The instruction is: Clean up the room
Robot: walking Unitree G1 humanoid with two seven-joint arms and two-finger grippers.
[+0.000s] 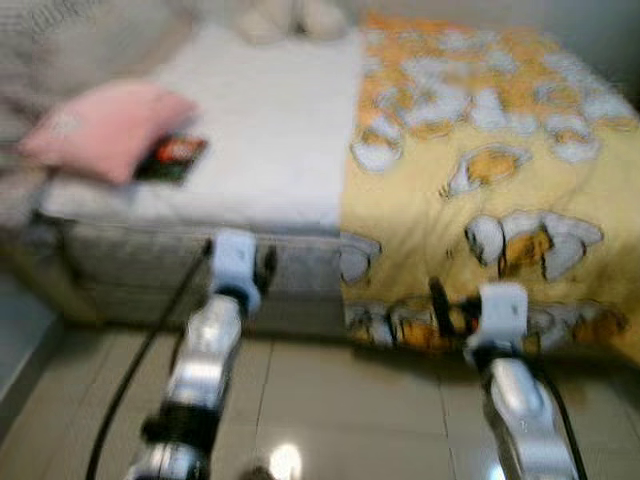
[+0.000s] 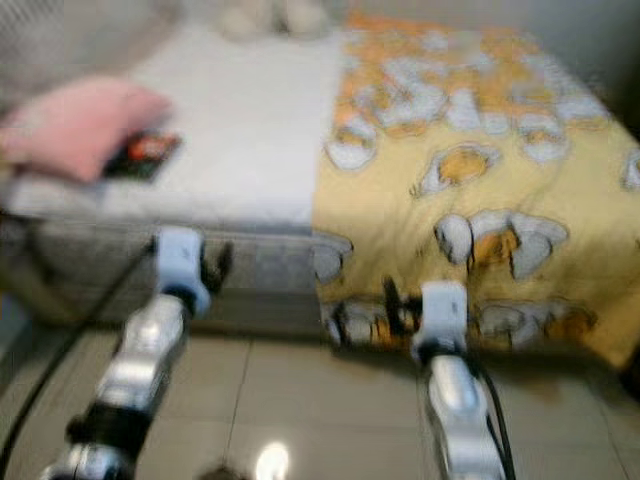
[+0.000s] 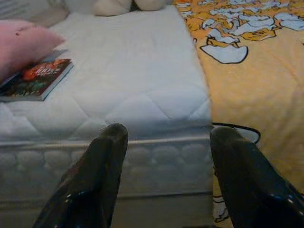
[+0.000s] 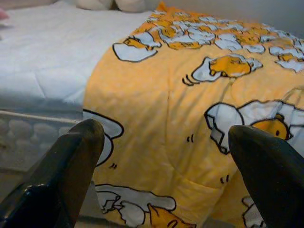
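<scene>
Yellow blanket [image 1: 500, 160] covered only bed's right half, edge hanging toward floor, likely the thing to straighten. White mattress [image 3: 133, 80] bare; book [image 3: 35, 78] tucked beside pink pillow [image 1: 105, 125]. Left hand [image 3: 164, 142], right hand [image 4: 166, 142] spread, empty, raised near bed's foot, judged ready for approach.

You see two silver metal arms with pale blue-white wrist blocks, black cables, and glossy black fingers [image 3: 95, 185].
</scene>
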